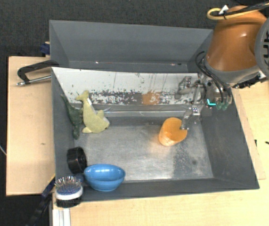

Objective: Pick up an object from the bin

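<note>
An orange rounded cup-like thing (172,132) lies on the bin floor right of the middle, near the back wall. My gripper (189,117) hangs just to its upper right, one fingertip close beside the orange thing's top edge. Whether it touches I cannot tell.
At the back left lie a pale yellow soft toy (93,117) and a dark green piece (73,118). Along the front left sit a black cylinder (76,159), a blue bowl (104,176) and a round bristle brush (68,189). The arm with its orange cover stands above the right rear corner.
</note>
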Robot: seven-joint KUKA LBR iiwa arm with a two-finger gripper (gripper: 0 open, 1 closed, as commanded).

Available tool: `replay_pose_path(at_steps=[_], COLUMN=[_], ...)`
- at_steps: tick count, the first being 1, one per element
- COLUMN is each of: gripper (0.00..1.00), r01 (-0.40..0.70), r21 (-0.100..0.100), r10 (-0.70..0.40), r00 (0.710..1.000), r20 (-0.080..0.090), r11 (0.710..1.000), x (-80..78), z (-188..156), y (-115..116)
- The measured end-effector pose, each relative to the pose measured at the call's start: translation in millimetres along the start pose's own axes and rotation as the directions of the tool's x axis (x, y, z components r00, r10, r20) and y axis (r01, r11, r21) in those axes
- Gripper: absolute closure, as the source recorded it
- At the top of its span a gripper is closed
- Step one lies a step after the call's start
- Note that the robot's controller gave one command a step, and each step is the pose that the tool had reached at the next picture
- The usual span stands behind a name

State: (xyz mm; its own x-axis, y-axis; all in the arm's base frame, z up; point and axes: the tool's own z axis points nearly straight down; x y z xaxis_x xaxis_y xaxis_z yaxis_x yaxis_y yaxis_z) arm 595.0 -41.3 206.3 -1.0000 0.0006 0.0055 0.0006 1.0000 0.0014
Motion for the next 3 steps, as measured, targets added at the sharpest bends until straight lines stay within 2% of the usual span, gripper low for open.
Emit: replay_pose_path(at_steps=[1, 2, 3], gripper=[0.0, 0.0, 0.0], r01=[0.12, 0.073, -0.079], r21=[0.0, 0.0, 0.0], r10=[-0.12, -0.073, 0.079], r00=[0.993, 0.997, 0.997], r20=[0.002, 0.003, 0.014], r11=[0.993, 0.997, 0.997], x=[-2.6, -5.2, -5.8], z=[47.5, 84.3, 64.0], y=[15.7, 18.2, -0.6])
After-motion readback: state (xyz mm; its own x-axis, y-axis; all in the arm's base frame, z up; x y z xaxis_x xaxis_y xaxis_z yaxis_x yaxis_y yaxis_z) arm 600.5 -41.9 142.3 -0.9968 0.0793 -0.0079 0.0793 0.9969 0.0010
